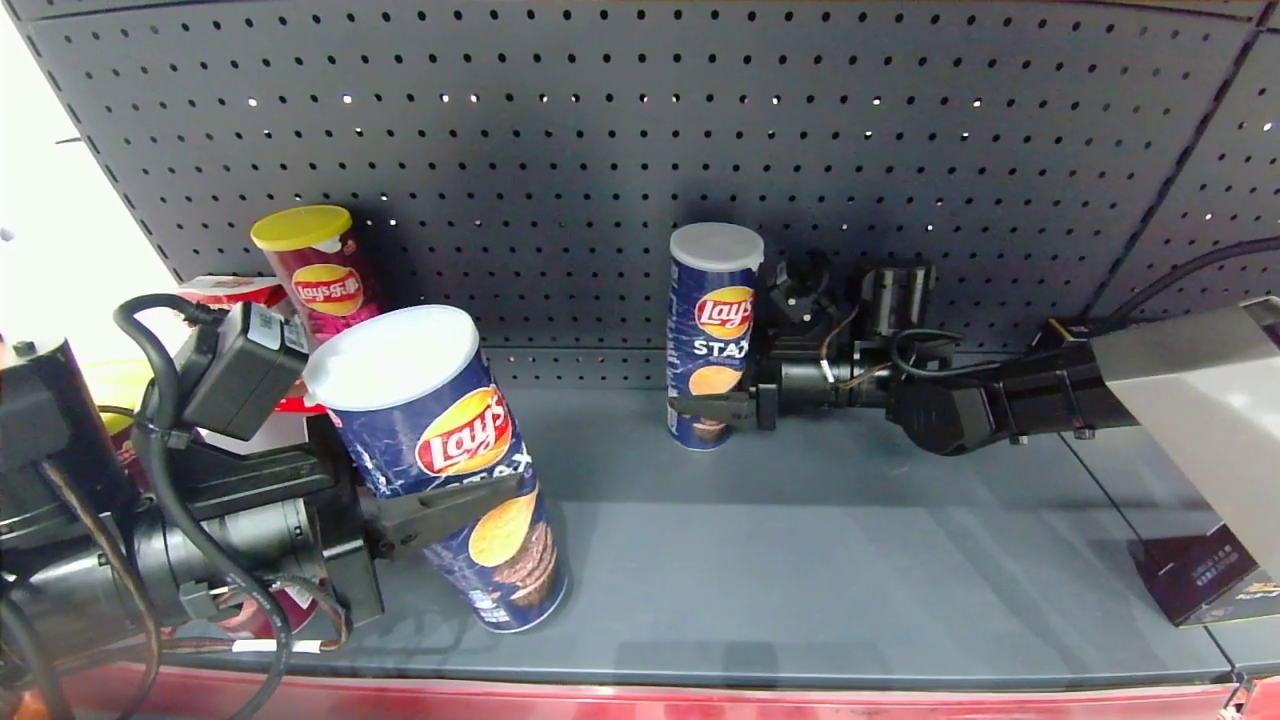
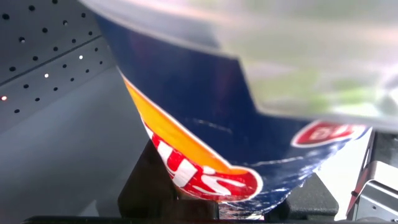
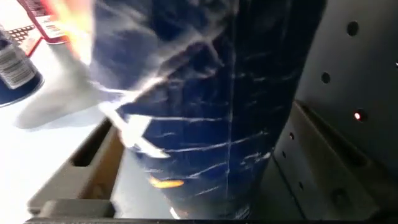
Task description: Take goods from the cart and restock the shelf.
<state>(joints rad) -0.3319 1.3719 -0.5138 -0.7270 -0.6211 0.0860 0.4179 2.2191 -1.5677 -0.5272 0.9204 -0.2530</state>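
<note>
While both arms are busy at the shelf (image 1: 800, 560), the head view has two blue chip cans. The tilted blue can (image 1: 465, 440) is at the lower left of the frame. It leans, and its bottom edge seems to rest on the shelf near the front. The left gripper (image 1: 445, 500) is closed around its middle. The upright blue can (image 1: 712, 320) stands in the middle of the frame, close to the pegboard (image 1: 600, 120). The right gripper (image 1: 708, 408) is open around its lower part. A purple can (image 1: 320, 270) stands at the upper left, beside a red box (image 1: 235, 290).

Both blue cans have pale lids (image 1: 715, 245) pressed on, so what is inside is hidden. I would guess thin chips that break easily. I think these cans are light. Their sides look stiff but could dent if squeezed hard, and the smooth skin could slip. The best place to hold seems to be round the body, at the middle or lower down. The lid is a bad place, as it might pop off.

From the left wrist view, the tilted blue can (image 2: 205, 124) is big and close. Dark fingers (image 2: 146, 193) press on its side, with the grey shelf (image 2: 62, 143) beyond.

From the right wrist view, the upright blue can (image 3: 211, 106) is very close, and the pegboard (image 3: 348, 93) is just behind it.
</note>
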